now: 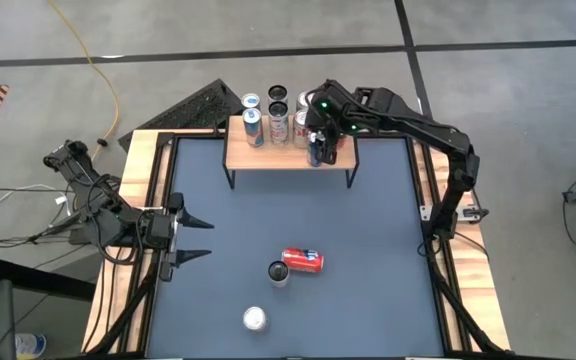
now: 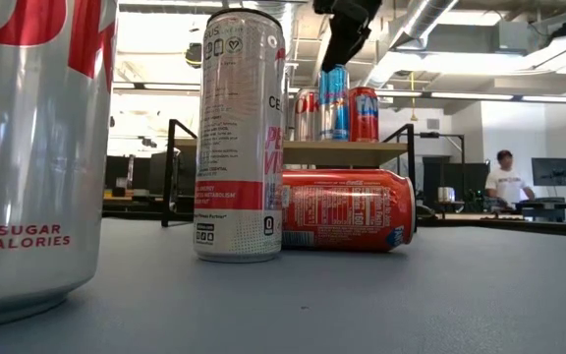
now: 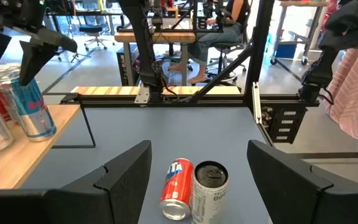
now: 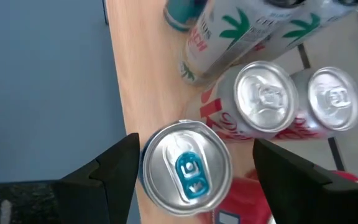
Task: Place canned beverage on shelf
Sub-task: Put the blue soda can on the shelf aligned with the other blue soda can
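- The table (image 1: 368,250) had a dark blue-grey top with a light wooden rim, and the shelf (image 1: 290,155) stood at its far edge, in the middle.
- The shelf showed a light wooden top on thin black legs and carried several upright cans standing in rows across its width.
- The right arm reached in over the shelf's right end; the right gripper (image 4: 191,165) hung above a blue can (image 4: 186,168), fingers spread to either side of its lid and not touching it.
- The blue can stood upright on the shelf near the front edge, silver-topped with a blue tab; just beside it were two silver-lidded red-and-white cans (image 4: 297,99) and a white palm-print can (image 4: 229,37).
- The left gripper (image 1: 193,236) waited at the table's left edge, fingers wide apart and empty.
- Near the table's middle a red can (image 1: 302,260) lay on its side, touching a tall white can (image 1: 278,273) that stood upright.
- Nearer the front stood another upright can (image 1: 255,319), well apart from those two.
- In the low view a person (image 2: 505,180) sat at a desk in the room behind.
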Tool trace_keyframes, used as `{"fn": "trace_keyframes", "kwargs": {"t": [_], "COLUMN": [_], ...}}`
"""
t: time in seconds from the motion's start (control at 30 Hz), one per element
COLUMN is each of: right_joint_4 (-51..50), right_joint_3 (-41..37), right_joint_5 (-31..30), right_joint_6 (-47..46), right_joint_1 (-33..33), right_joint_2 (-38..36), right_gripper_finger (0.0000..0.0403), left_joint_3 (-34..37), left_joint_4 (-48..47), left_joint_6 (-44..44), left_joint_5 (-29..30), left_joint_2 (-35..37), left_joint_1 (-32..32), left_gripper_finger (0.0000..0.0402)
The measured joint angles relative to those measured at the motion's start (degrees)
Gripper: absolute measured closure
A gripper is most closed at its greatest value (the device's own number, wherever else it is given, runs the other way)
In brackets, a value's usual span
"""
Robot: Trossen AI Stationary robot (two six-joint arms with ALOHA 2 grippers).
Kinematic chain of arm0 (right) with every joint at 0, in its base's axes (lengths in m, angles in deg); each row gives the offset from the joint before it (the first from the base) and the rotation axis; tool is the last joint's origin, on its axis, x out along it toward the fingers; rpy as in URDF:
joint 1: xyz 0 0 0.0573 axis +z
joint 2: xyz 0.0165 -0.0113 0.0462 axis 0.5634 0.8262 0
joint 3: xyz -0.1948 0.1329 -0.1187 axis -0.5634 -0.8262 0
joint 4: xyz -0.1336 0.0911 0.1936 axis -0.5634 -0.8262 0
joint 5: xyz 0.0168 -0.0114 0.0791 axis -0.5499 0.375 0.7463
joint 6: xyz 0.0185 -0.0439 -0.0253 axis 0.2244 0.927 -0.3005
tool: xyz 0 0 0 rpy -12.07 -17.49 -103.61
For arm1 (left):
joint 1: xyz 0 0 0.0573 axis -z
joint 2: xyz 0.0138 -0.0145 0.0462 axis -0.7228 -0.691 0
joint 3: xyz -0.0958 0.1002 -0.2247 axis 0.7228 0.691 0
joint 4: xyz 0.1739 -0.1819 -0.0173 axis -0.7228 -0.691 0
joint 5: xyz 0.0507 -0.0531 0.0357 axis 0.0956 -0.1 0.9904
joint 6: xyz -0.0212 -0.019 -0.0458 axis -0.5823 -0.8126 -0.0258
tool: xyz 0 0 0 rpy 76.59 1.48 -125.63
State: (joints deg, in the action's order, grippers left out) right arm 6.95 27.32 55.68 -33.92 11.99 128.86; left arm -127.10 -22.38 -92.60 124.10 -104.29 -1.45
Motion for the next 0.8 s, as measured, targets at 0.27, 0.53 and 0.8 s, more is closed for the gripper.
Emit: {"fn": "trace_keyframes", "kwargs": {"t": [0.27,0.53,0.8], "right_joint_4": [-1.31,-11.4,-16.85], "right_joint_3": [1.36,16.9,10.38], "right_joint_5": [-5.05,-8.93,-9.22], "right_joint_6": [0.41,-0.15,-6.52], "right_joint_1": [0.09,2.42,4.72], "right_joint_2": [-0.22,-0.74,-16.12], "right_gripper_finger": [0.011,0.0111,0.0111], "left_joint_3": [0.0,0.0,0.0], "left_joint_4": [-1.07,-1.22,-1.11], "left_joint_6": [0.01,0.01,0.53], "left_joint_5": [0.15,0.15,-0.07], "left_joint_2": [-0.01,-0.01,-0.1], "left_joint_1": [0.0,0.0,0.01], "left_gripper_finger": [0.0145,0.0145,0.0145]}}
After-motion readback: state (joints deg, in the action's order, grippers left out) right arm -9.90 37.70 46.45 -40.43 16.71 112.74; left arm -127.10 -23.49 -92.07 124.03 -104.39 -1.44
